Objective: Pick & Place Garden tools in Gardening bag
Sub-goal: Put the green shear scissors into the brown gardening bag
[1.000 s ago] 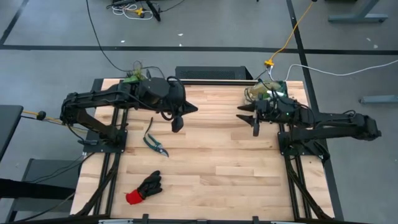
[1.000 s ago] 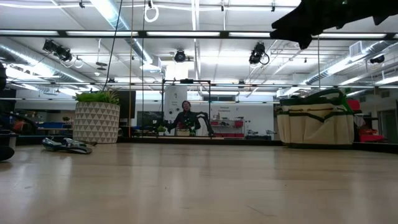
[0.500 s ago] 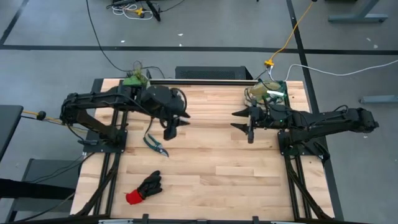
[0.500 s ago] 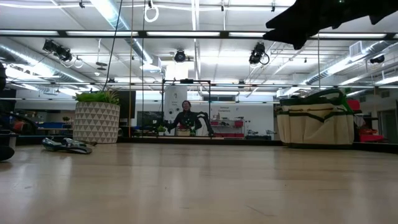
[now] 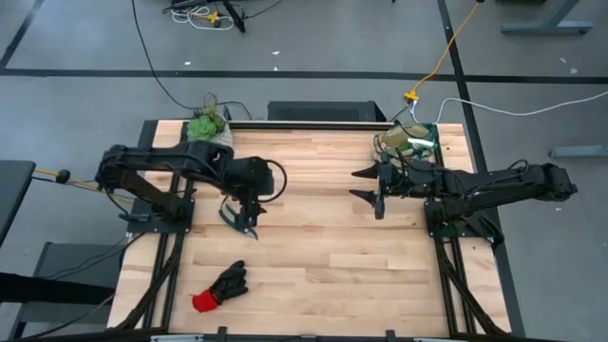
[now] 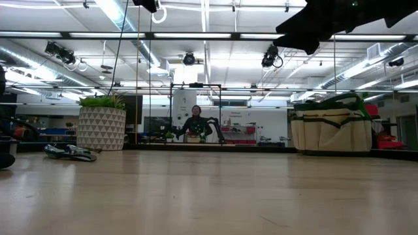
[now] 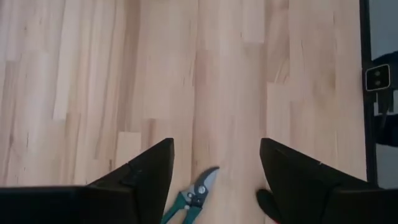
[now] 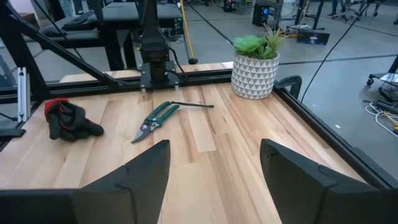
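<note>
1 pruning shears (image 8: 152, 120), 1 glove (image 8: 67, 119), 1 potted plant (image 8: 255, 65), 1 gardening bag (image 6: 331, 128).

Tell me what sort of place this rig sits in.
Probably a robotics lab or workshop hall: exposed ceiling ducts and strip lights overhead, a bare grey floor with loose cables, and other workbenches beyond the wooden table.

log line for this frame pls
left hand: open, above pruning shears | right hand: open, empty, beside gardening bag | glove: on table | step: reaching for shears
</note>
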